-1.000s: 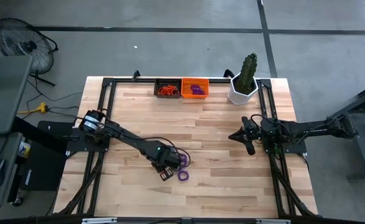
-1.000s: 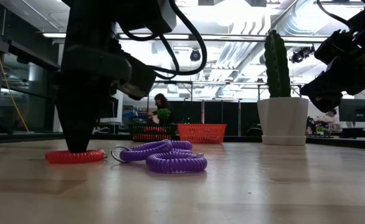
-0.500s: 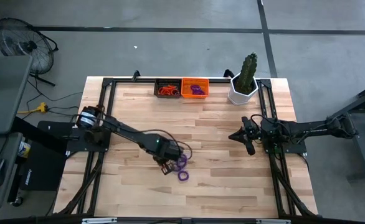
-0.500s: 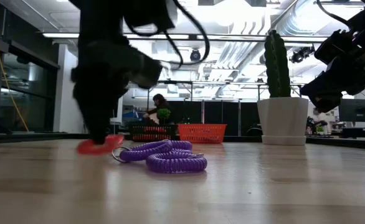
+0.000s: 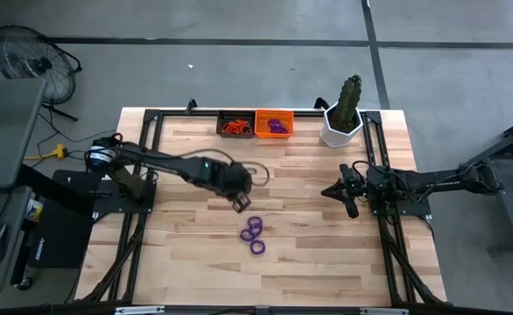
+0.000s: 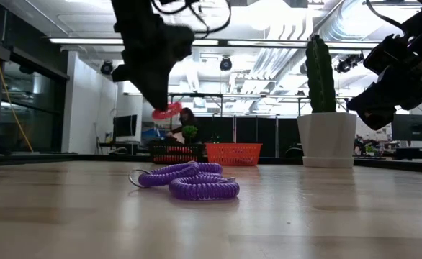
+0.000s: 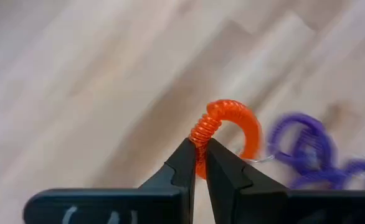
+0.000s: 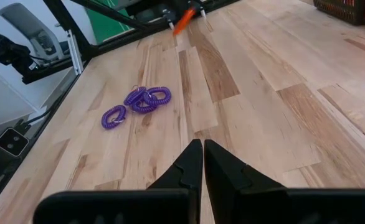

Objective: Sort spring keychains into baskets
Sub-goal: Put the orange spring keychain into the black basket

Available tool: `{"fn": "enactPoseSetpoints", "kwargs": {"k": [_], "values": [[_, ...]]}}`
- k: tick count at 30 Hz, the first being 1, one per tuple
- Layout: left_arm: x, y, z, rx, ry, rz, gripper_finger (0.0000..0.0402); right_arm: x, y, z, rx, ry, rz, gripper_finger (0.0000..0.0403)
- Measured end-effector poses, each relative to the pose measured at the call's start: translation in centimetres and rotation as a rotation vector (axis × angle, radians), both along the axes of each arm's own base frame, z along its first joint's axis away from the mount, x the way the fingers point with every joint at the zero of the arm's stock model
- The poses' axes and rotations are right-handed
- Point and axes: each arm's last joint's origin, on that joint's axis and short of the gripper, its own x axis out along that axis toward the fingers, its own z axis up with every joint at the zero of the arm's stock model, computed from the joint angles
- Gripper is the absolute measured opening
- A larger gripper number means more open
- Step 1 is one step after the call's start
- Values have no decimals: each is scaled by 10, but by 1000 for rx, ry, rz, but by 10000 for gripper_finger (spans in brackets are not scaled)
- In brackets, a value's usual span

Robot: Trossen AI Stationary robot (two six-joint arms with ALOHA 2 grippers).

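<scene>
1. Two baskets sit side by side at the counter's (image 5: 326,262) far edge: the black basket (image 5: 235,124) holds orange keychains and the orange basket (image 5: 275,123) holds purple ones, so we judge most of the sorting done.
2. We see the left gripper (image 5: 241,203) above mid-counter, its fingers (image 7: 189,163) pinched on one orange keychain (image 7: 229,127), lifted clear of the wood.
3. We judge this piece is bound for the black basket, well apart from where it hangs now.
4. Left on the counter is a cluster of purple keychains (image 5: 253,234), just beyond the left gripper toward the near edge; we count about three or four, though they overlap.
5. Our right gripper (image 5: 346,194) waits by the counter's right side, near the cactus pot (image 5: 340,128), fingers (image 8: 189,163) pressed together and holding nothing.
6. We reckon one orange drop and the purple cluster remain.
</scene>
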Motion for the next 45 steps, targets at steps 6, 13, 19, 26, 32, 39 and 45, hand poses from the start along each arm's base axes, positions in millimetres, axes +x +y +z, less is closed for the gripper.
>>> {"fn": "enactPoseSetpoints", "kwargs": {"k": [6, 13, 19, 26, 32, 39, 45], "values": [[-5, 50, 11, 10, -33, 102, 21, 0, 0, 0, 0, 2, 0, 12], [-13, 106, 12, 17, -45, 206, 21, 0, 0, 0, 0, 0, 0, 12], [-24, 153, 15, 22, -109, 310, 21, 0, 0, 0, 0, 0, 0, 12], [-45, 201, 18, 36, -152, 455, 21, 0, 0, 0, 0, 0, 0, 12], [-55, 229, 12, 41, -175, 537, 21, 0, 0, 0, 0, 0, 0, 12], [-37, 256, 2, 8, -104, 505, 21, 0, 0, 0, 0, 0, 0, 12], [-25, 271, 2, -11, -2, 443, 21, 0, 0, 0, 0, 0, 0, 12]]}}
